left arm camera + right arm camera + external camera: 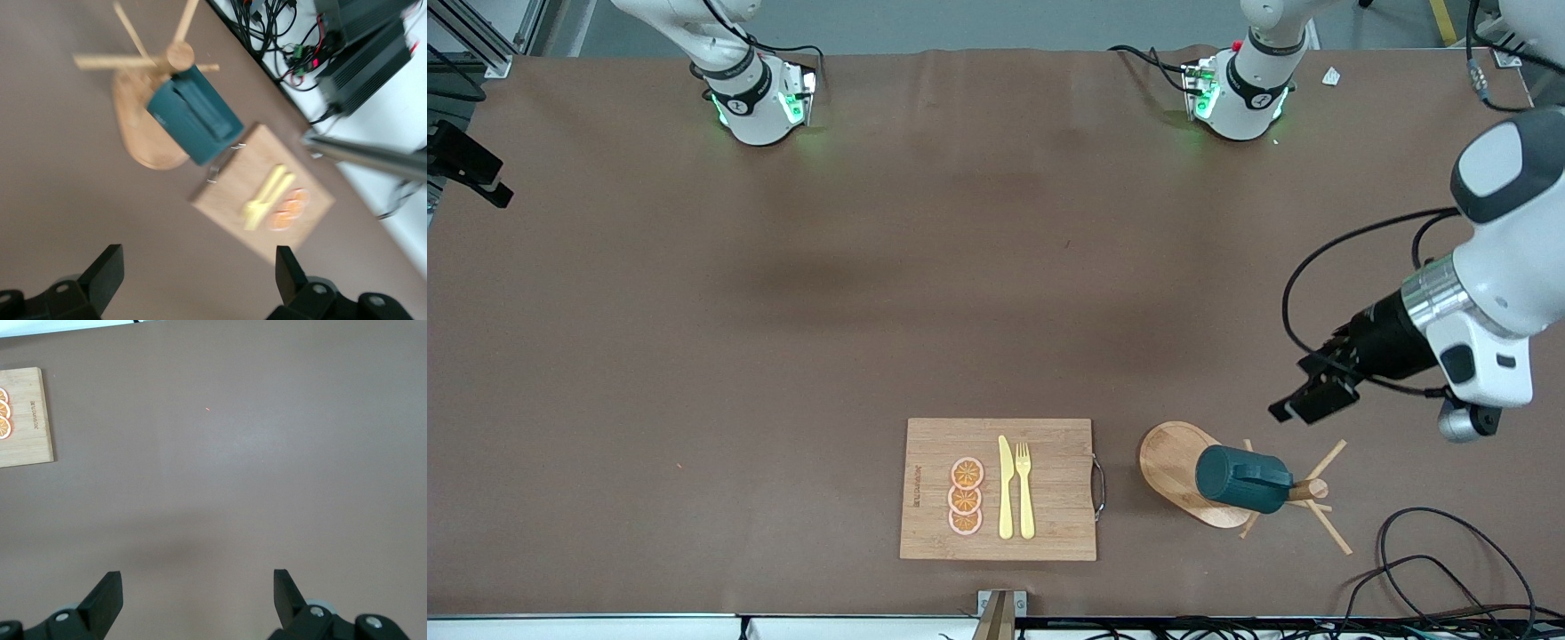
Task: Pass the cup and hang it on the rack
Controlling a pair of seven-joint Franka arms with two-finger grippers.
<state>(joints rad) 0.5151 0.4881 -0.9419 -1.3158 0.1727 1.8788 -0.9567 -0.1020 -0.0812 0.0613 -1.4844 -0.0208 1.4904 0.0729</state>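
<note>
Teal cup (1243, 479) hung on rack (1178, 469); left gripper (1307, 402) wide, empty, beside it; right gripper (197, 597) wide, waiting; pegs may be clipped, cup dislodged

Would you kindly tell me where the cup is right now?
The cup hangs on the rack, beside the cutting board, toward the left arm's end of the table.

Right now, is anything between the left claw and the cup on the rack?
Nothing visible. The cup hangs on the rack, and the left claw hovers open above the bare table beside it. The cutting board lies off toward the right arm's end.
</note>
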